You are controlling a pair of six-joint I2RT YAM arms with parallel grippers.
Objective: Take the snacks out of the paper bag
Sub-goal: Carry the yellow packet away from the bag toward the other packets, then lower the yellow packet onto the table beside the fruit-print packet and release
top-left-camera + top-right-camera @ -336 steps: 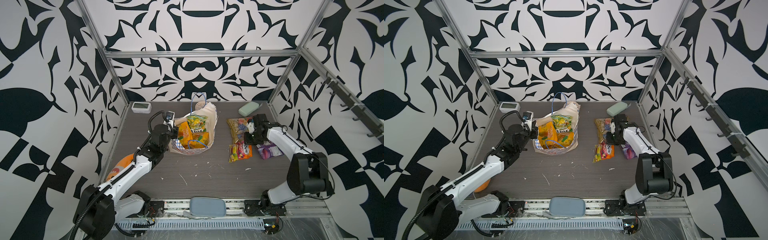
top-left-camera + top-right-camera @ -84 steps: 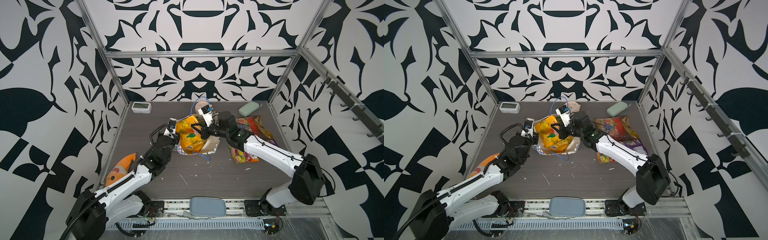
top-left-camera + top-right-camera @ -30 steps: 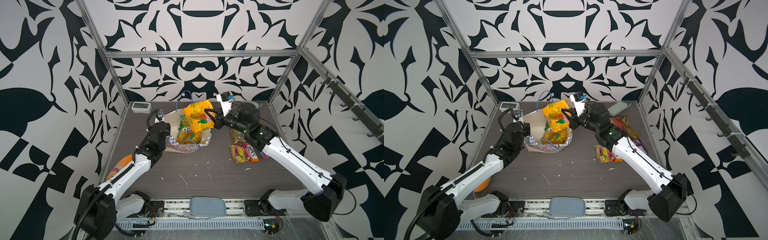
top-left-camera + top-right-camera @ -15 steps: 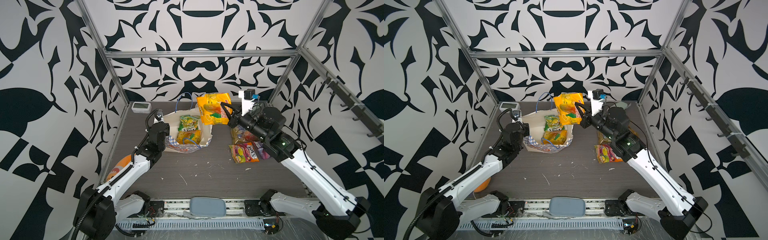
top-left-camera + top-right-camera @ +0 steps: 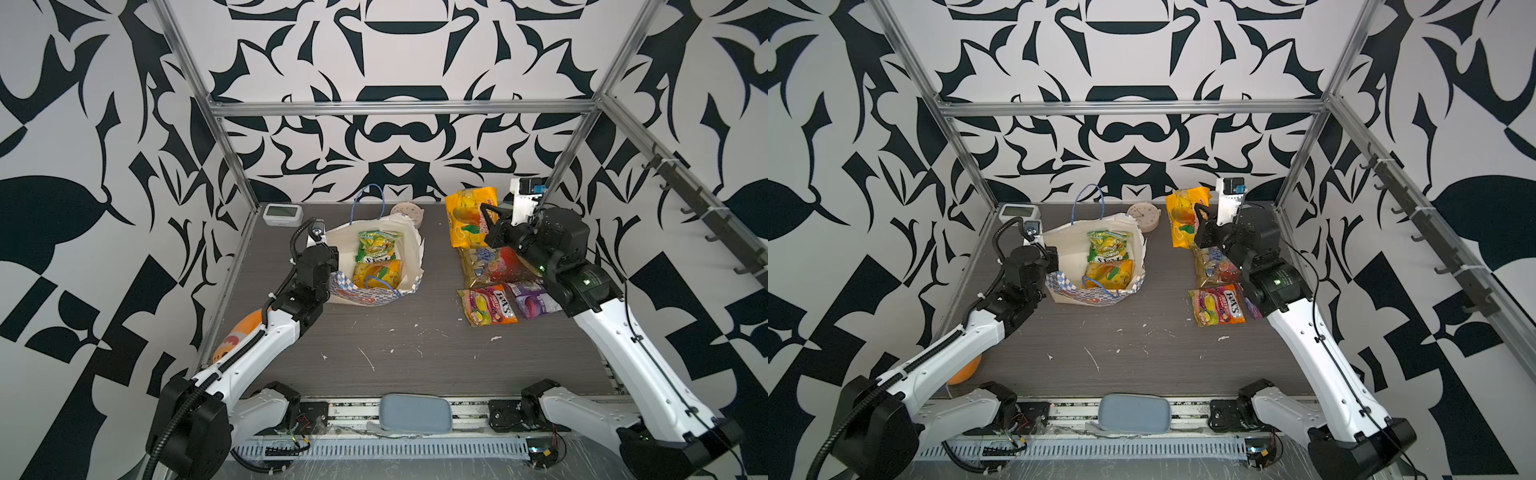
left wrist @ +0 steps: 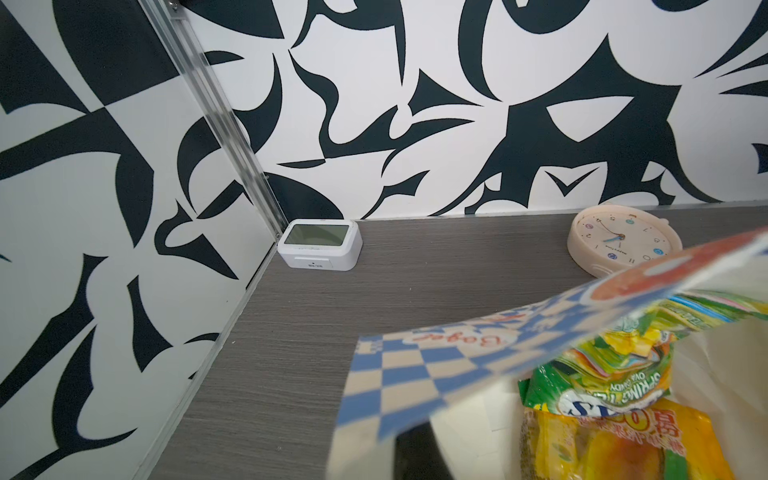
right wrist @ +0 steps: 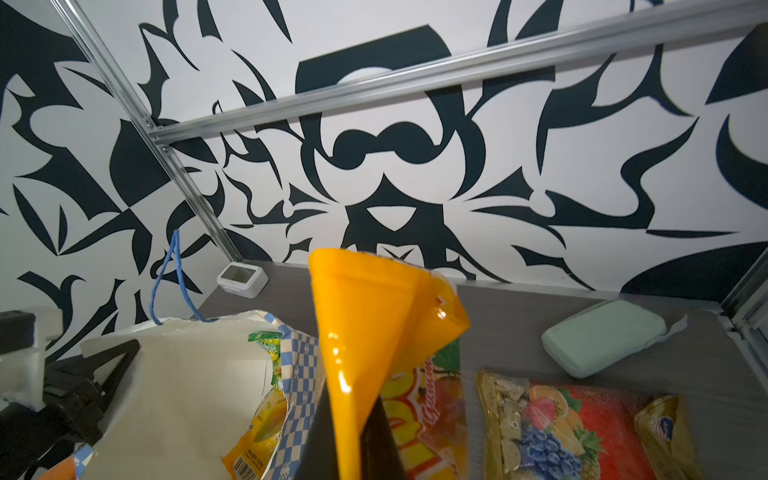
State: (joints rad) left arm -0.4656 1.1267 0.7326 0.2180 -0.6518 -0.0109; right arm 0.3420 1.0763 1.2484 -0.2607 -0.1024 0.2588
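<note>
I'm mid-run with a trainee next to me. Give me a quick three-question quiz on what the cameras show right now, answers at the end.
1. True or false: the left end effector is open and clear of the paper bag.
2. What does the right end effector hold? A) purple packet B) yellow-orange packet C) mint case
3. How many packets lie inside the paper bag?
Key: 1 false, it is shut on the bag's rim. 2 B, held up off the table. 3 two: the green-yellow packet and a second yellow-orange packet.
</note>
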